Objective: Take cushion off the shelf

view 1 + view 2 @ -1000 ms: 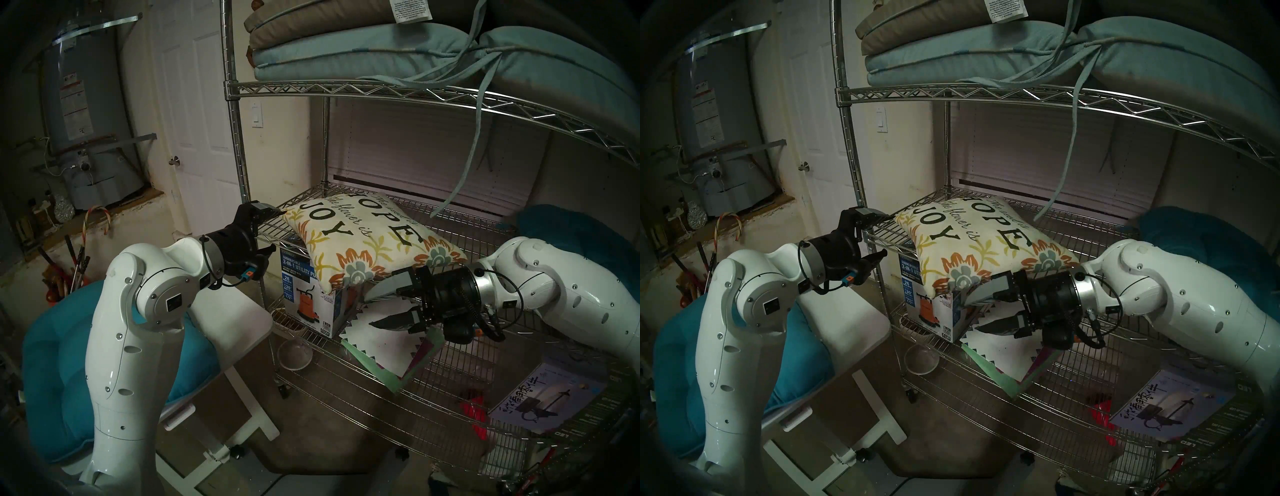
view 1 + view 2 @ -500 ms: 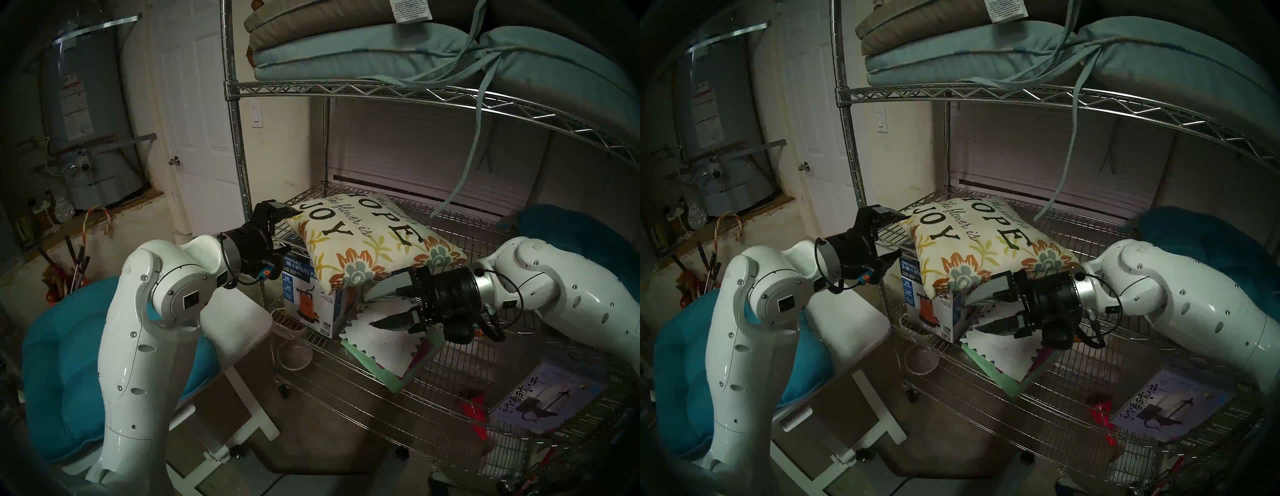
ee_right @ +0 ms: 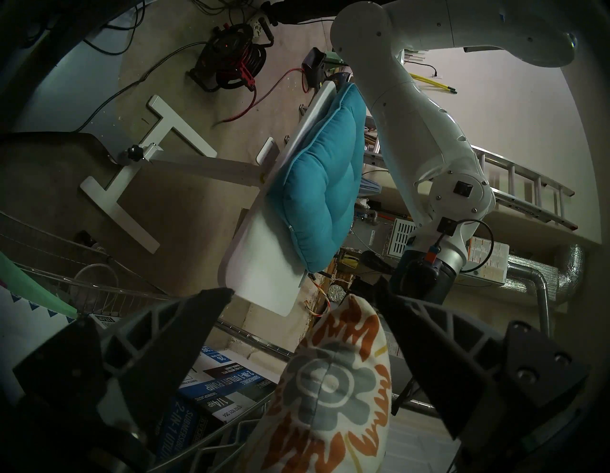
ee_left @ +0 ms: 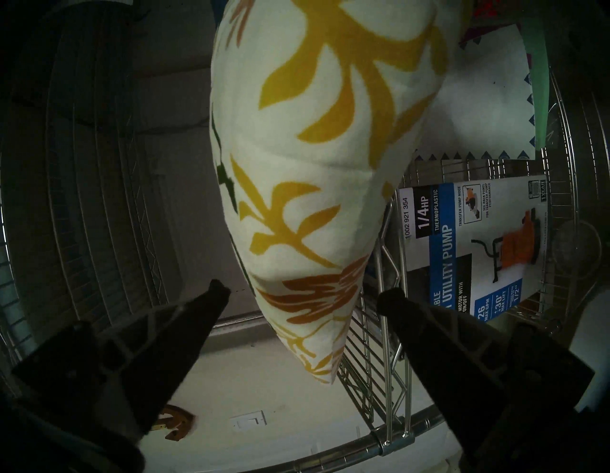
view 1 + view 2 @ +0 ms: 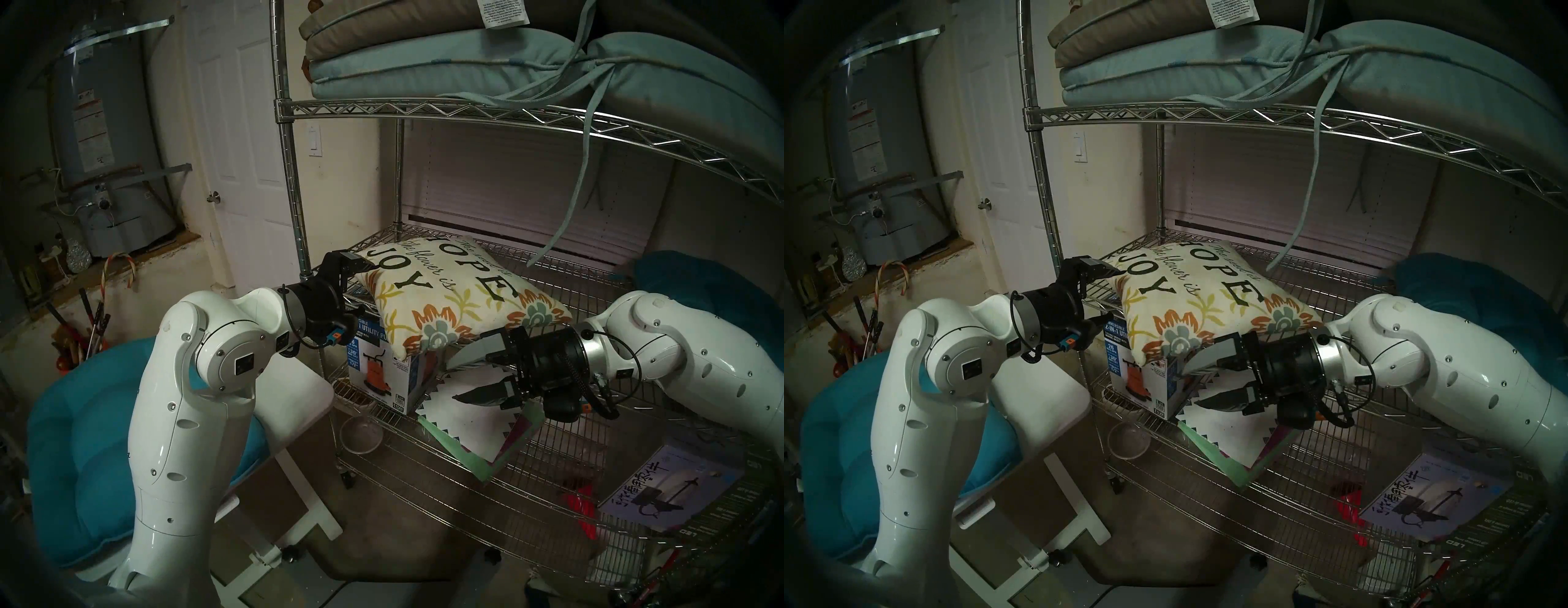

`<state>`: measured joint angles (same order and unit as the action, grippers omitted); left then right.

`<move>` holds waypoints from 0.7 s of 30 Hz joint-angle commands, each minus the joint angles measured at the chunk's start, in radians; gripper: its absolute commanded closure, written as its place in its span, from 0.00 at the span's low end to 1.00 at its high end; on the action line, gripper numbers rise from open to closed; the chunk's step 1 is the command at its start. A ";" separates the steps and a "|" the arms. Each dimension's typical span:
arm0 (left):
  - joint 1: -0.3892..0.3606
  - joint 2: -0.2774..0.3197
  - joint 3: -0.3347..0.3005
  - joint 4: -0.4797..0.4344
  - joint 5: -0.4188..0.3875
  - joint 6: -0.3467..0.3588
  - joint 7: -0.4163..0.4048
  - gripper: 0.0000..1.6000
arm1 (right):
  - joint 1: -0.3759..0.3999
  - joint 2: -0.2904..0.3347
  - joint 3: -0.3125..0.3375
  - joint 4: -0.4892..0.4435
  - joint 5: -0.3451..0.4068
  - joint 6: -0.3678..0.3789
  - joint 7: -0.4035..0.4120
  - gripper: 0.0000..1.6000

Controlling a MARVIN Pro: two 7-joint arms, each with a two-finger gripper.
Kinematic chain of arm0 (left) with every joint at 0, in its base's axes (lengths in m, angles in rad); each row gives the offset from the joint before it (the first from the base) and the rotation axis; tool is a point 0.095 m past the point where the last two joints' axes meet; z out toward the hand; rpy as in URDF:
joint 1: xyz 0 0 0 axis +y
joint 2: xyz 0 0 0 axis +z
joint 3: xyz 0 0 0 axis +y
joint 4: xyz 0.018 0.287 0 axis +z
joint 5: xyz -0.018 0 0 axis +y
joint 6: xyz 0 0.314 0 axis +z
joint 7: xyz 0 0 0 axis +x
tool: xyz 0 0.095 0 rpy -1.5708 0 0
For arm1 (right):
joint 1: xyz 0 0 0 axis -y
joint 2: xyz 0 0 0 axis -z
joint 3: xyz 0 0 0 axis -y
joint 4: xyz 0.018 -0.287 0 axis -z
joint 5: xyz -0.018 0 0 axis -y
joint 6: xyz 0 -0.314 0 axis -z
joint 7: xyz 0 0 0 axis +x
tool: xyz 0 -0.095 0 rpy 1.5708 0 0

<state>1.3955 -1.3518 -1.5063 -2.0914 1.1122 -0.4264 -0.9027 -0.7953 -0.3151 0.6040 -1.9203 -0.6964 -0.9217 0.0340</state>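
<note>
head view, cushion (image 5: 458,297) on shelf (image 5: 551,271) middle tier, pump box (image 5: 377,373) below, left claw (image 5: 360,288) and right claw (image 5: 471,378) wide open, holding nothing

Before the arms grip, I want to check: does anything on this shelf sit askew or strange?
Yes. The HOPE/JOY cushion lies tilted, its front corner overhanging the wire shelf edge above the utility pump box.

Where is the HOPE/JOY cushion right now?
In the head view, the cushion lies centre frame on the shelf, its near corner overhanging the pump box.
</note>
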 commanded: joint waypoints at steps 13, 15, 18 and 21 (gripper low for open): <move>-0.026 -0.001 0.006 0.067 0.037 -0.056 0.081 0.00 | -0.008 0.011 0.009 -0.001 -0.015 0.005 -0.040 0.00; -0.033 -0.003 0.009 0.076 0.043 -0.062 0.091 0.00 | -0.007 0.011 0.009 -0.001 -0.016 0.003 -0.042 0.00; -0.045 -0.004 0.013 0.095 0.052 -0.079 0.117 0.00 | -0.008 0.012 0.009 0.003 -0.019 0.002 -0.046 0.00; -0.054 -0.004 0.019 0.114 0.067 -0.093 0.142 0.00 | -0.008 0.013 0.008 0.006 -0.020 0.002 -0.048 0.00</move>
<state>1.3776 -1.3517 -1.4923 -1.9890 1.1667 -0.4962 -0.8182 -0.8067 -0.3020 0.6040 -1.9190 -0.7140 -0.9150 0.0039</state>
